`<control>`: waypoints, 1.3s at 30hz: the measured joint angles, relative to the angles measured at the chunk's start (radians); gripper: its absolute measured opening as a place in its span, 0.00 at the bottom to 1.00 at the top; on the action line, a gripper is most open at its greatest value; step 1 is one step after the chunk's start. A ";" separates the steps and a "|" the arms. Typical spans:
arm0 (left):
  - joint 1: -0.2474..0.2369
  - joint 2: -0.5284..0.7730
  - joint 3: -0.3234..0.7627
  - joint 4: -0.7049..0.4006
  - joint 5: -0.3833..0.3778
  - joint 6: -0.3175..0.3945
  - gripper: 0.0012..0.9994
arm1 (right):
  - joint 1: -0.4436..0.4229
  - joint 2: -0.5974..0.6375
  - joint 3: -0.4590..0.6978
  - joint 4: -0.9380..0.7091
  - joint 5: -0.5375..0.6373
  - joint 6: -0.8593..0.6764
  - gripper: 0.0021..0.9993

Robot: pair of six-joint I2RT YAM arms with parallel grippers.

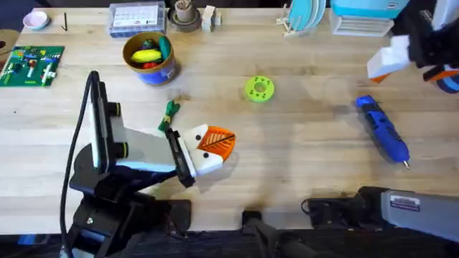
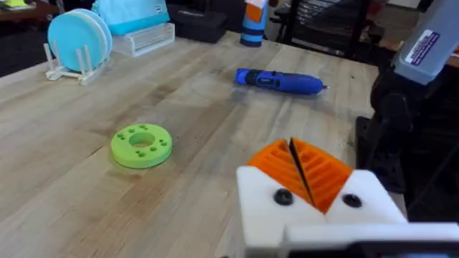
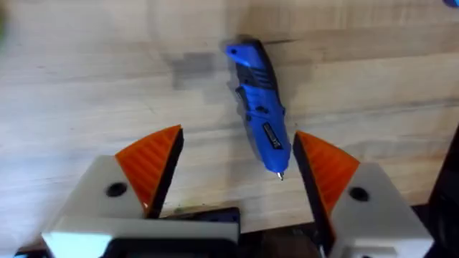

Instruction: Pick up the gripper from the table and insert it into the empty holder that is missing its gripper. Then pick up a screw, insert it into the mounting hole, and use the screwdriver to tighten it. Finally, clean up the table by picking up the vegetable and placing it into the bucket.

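Two claws: left (image 1: pixel 215 143) closed, right (image 3: pixel 237 168) spread above screwdriver (image 3: pixel 259 107).

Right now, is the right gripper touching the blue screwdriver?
Apart. In the right wrist view the right gripper is open above the screwdriver, with bare table between each orange pad and the tool.

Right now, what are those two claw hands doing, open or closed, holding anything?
Left gripper: shut, holding nothing.
Right gripper: open and empty, above the screwdriver.
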 joint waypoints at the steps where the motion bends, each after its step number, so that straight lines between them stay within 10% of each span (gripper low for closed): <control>1: 0.000 0.000 0.000 0.000 0.000 0.000 0.01 | 0.000 0.017 -0.003 -0.007 0.014 0.000 0.99; 20: 0.000 0.000 0.000 0.000 0.000 0.000 0.01 | -0.045 0.328 -0.041 -0.046 0.194 -0.038 0.99; 39: 0.000 0.000 0.000 0.000 0.000 0.000 0.01 | -0.202 0.358 -0.294 0.215 0.000 -0.278 0.99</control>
